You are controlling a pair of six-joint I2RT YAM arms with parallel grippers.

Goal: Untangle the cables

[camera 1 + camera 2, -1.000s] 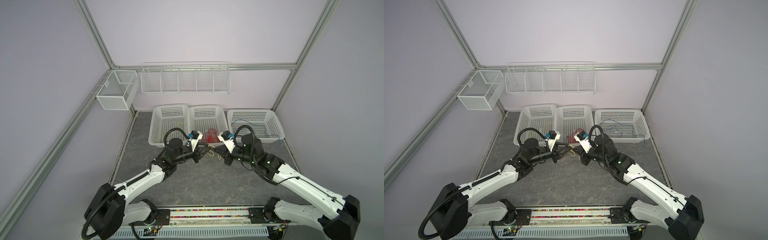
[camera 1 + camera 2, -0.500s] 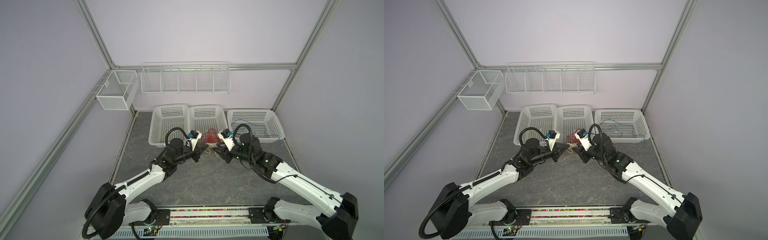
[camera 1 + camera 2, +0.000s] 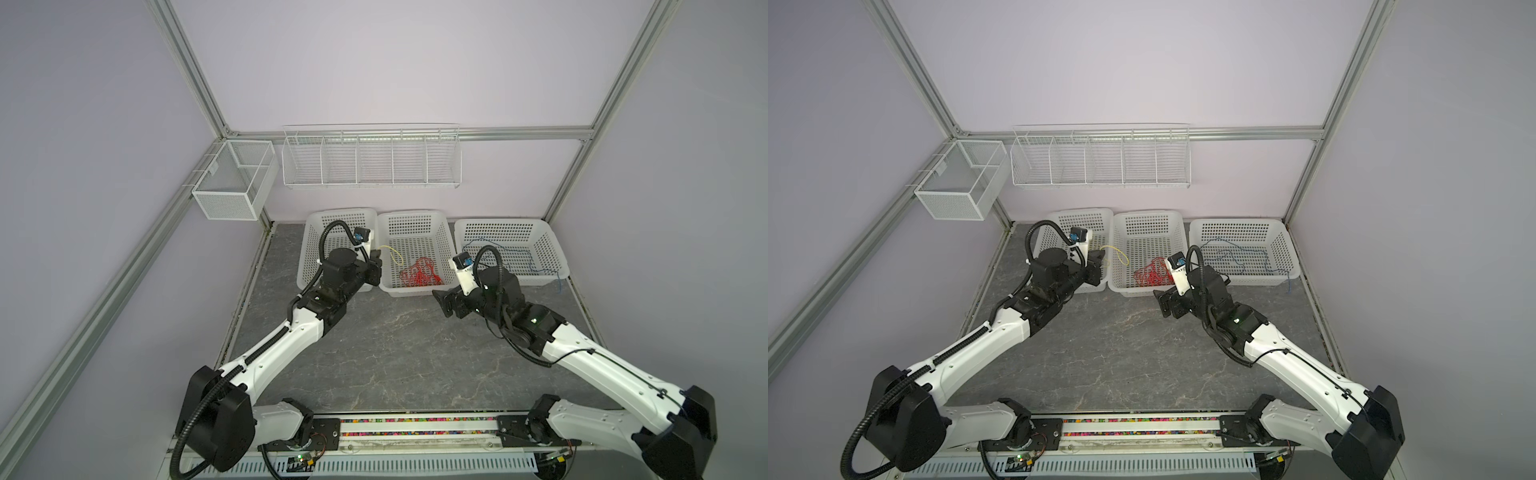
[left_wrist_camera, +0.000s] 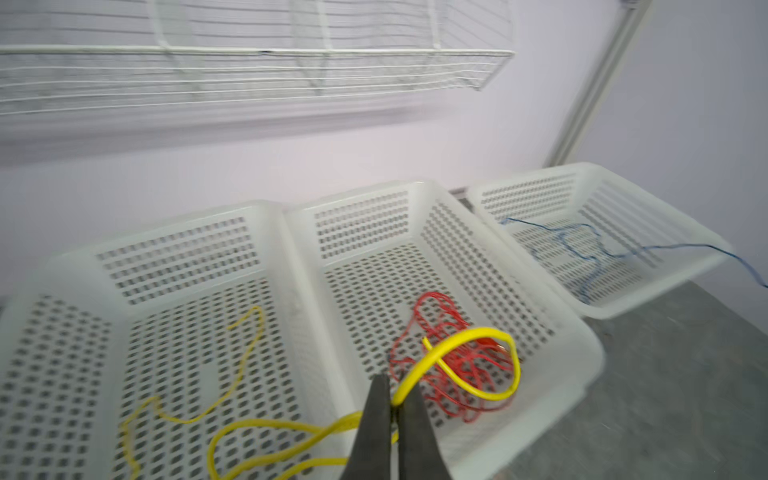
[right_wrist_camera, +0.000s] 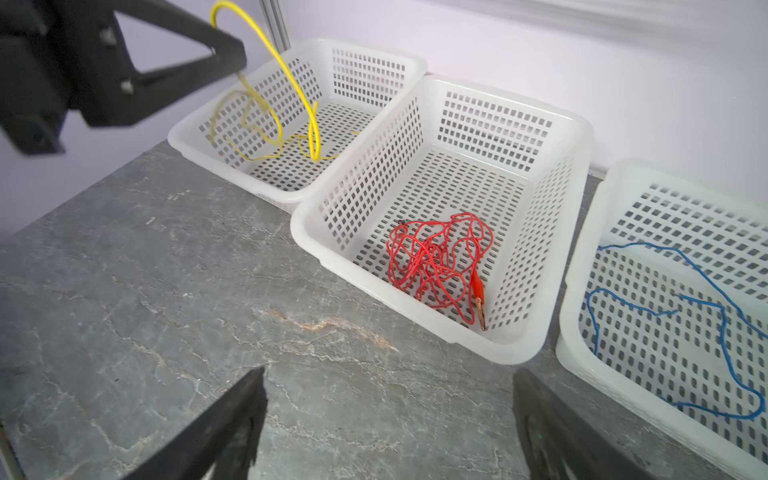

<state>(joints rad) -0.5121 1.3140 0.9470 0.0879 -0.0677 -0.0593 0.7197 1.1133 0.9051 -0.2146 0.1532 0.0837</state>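
A grey stone-look table [image 3: 395,353] carries three white perforated baskets: the middle basket [image 3: 415,232], a left basket [image 3: 316,249] and a right basket [image 3: 507,226] flanking it. Two grippers: the left gripper [image 4: 392,384], at the middle basket's left rim, is clamped tight on the yellow cable [image 4: 469,336], which trails into the left basket; the right gripper [image 5: 388,386], jaws spread wide and empty, hangs just in front of the middle basket. Three cables: the red cable [image 5: 436,257] bundled inside the middle basket, the blue cable [image 5: 723,328] in the right basket, the yellow one held

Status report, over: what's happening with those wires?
Left gripper shut on yellow cable. Right gripper open, empty. Red cable, blue cable in separate baskets. Nothing blocking.
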